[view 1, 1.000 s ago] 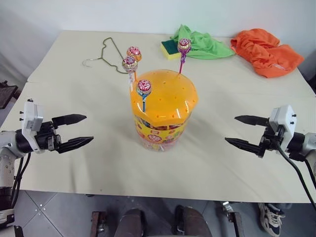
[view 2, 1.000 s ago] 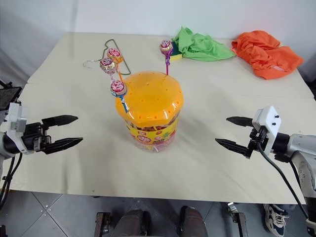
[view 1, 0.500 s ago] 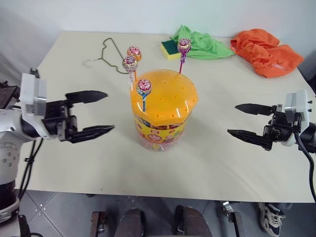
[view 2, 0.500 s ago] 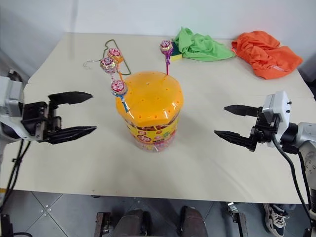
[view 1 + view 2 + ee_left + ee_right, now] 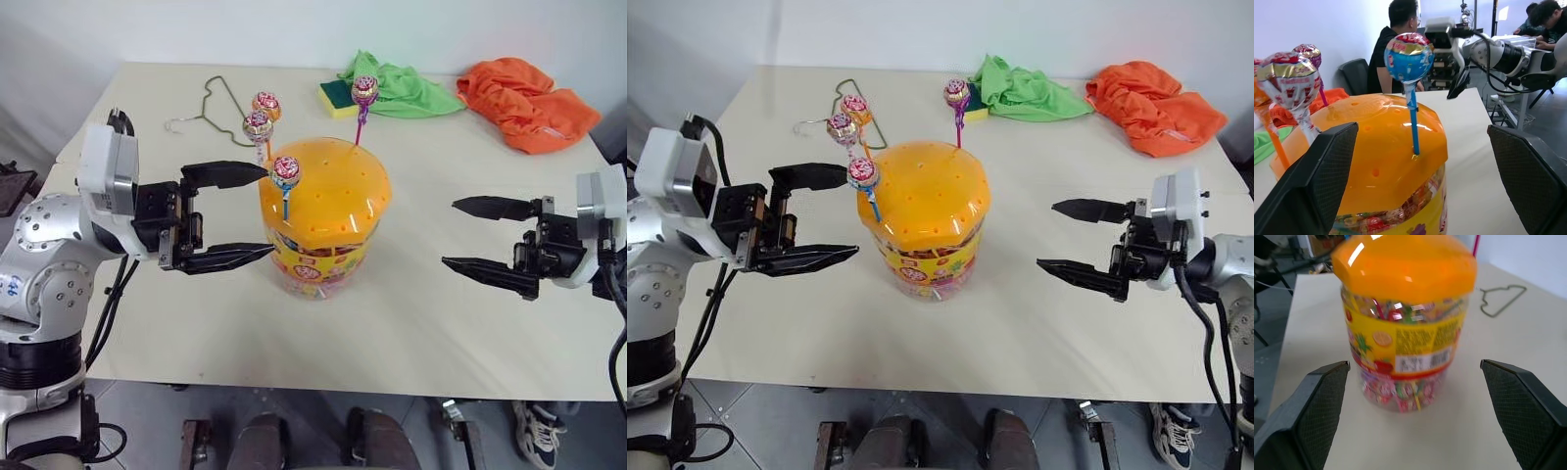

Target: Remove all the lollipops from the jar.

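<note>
Room: pale wall behind a cream table (image 5: 147, 323); the left wrist view shows people seated at desks in the background.
Jar: large clear plastic tub with a domed, hole-dotted orange lid and yellow-red label (image 5: 323, 220), standing mid-table between both arms.
Lollipops: four round candies in shiny swirled wrappers (image 5: 286, 172), upright in the lid's holes on thin sticks, their long axes near vertical; none is out yet.
Key relation: the blue-stick lollipop sits at the lid's near-left edge, just beside the upper finger of the left gripper (image 5: 240, 215), which points level across the table at it.
Nearer arm: the left; the right gripper (image 5: 490, 235) is well apart from the jar.
Fingers: both pairs spread wide, holding nothing.
Clutter: wire hanger (image 5: 211, 108), green cloth (image 5: 407, 88), yellow sponge (image 5: 338, 96), orange cloth (image 5: 529, 98) at the far side.
</note>
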